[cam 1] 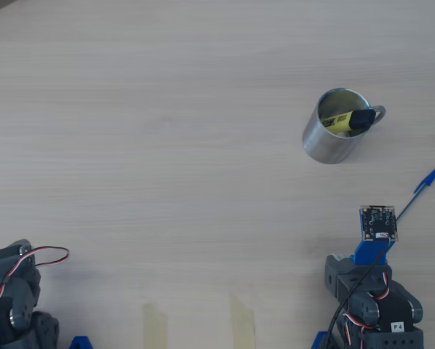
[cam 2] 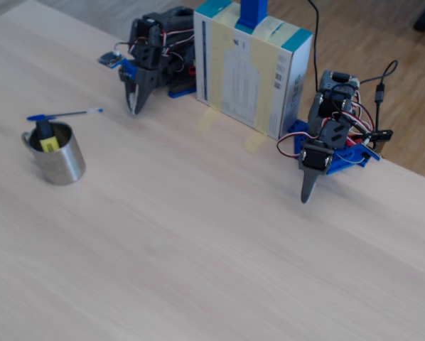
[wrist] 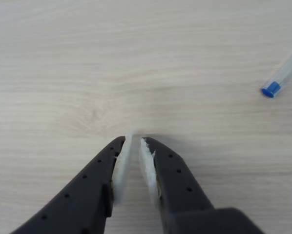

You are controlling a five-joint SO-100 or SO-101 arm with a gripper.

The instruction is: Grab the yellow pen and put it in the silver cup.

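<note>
The yellow pen (cam 1: 342,121) stands tilted inside the silver cup (cam 1: 328,142), black cap up, leaning on the rim near the handle. In the fixed view the pen (cam 2: 47,141) sticks out of the cup (cam 2: 60,162) at the left. My gripper (wrist: 135,141) is shut and empty, its tips close to the bare table. In the fixed view it (cam 2: 134,108) points down at the back, well away from the cup. In the overhead view the gripper is hidden under the wrist camera board (cam 1: 378,222).
A thin blue ballpoint pen (cam 1: 419,188) lies between cup and arm, also in the wrist view (wrist: 282,78). A second arm (cam 2: 326,142) stands at the right, seen at the overhead lower left (cam 1: 14,298). A white and teal box (cam 2: 251,64) stands between the arms.
</note>
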